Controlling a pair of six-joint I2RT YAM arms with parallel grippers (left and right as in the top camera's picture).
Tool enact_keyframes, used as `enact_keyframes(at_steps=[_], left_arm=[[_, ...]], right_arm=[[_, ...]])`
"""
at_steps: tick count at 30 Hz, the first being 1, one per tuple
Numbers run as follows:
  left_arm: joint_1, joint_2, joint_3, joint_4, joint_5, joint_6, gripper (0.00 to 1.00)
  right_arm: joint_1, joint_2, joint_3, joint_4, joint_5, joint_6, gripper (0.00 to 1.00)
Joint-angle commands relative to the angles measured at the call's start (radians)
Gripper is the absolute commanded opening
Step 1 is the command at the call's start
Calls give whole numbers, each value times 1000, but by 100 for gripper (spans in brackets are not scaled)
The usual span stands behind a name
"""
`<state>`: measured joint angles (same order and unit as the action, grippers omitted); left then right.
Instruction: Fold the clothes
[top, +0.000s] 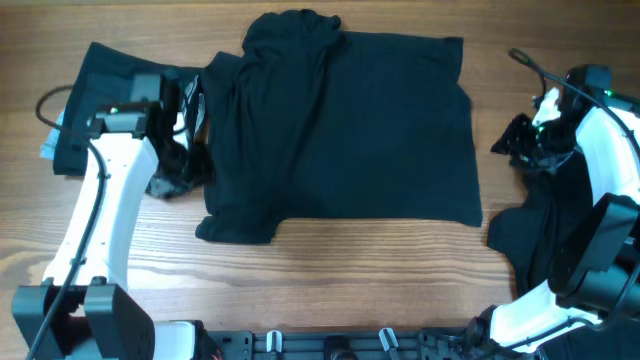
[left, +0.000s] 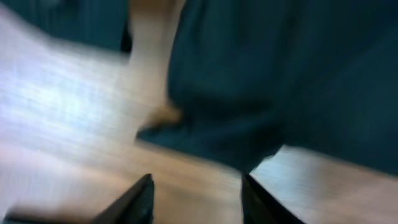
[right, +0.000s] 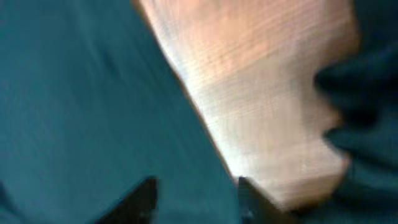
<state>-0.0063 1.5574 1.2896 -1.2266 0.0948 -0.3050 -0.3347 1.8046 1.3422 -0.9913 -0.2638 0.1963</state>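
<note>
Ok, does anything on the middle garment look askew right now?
Yes. The middle garment lies uneven: its left side is bunched into ridges up to the top edge, and one flap juts past the bottom edge at lower left.

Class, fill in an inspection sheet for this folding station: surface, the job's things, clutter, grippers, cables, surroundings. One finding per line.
surface: wooden table, bare wherever no cloth lies.
job's things: middle garment, black, spread flat with its left side bunched; left garment, black, partly under the left arm; right garment, black, heaped beside the right arm.
clutter: small light-blue item at the left garment's edge, too small to identify.
grippers: left gripper open over wood, holding nothing; right gripper open above dark fabric, holding nothing; both wrist views are blurred.
cables: left cable loops beside the left arm; right cable arcs by the right arm.
surroundings: black rig bar along the table's near edge.
</note>
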Motion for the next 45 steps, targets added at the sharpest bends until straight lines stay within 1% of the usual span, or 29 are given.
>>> enact_keyframes(at_steps=[1,2,3,5,7,9,14,15,18,20,23,24,25,26,27,29,31,35,37,40,45], left_arm=[[4,-6,18,82,11,13,43],[4,-5,18,107,13,13,34],[4,-5,18,122,12,13,28],[4,-5,18,146,12,23,24],[4,-3,18,160,12,39,24],[4,-3,18,169,12,39,29],[4,-3,17,180,11,39,31],[4,-3,17,177,11,39,32],[4,-3,17,176,11,39,34],[4,-3,17,179,11,39,37],[4,-3,17,180,12,39,39],[4,-3,17,180,12,39,40],[4,-3,17,180,12,39,41],[4,-3,17,180,12,39,42],[4,-3,17,180,12,39,43],[4,-3,17,180,12,39,44],[4,-3,17,180,12,39,44],[4,-3,17,180,12,39,45],[4,-3,17,180,11,39,45],[4,-3,17,184,11,40,45],[4,-3,17,192,12,39,45]], right_arm=[[-2,34,-26,46,63,99,24],[-6,50,-26,51,92,101,17],[-14,68,-26,54,122,106,12],[-47,98,-26,48,164,121,7],[-99,123,-26,54,163,118,5],[-148,137,-26,72,155,119,5],[-256,150,-26,97,139,115,10],[-278,149,-26,92,110,117,10],[-301,145,-26,87,-159,-23,10],[-289,141,-26,71,-250,-80,10],[-239,117,-26,66,-422,-220,15],[-209,103,-26,73,-459,-245,19],[-181,93,-26,84,-453,-246,26],[-145,87,-26,97,-410,-231,36],[-116,87,-26,108,-346,-194,41],[-58,97,-26,133,-147,-122,49],[-11,117,-26,161,-12,-85,50],[50,173,-26,195,84,-85,51],[61,198,-26,200,76,-91,51],[73,224,-26,200,-24,-173,47],[98,229,-26,200,-5,-169,47]])
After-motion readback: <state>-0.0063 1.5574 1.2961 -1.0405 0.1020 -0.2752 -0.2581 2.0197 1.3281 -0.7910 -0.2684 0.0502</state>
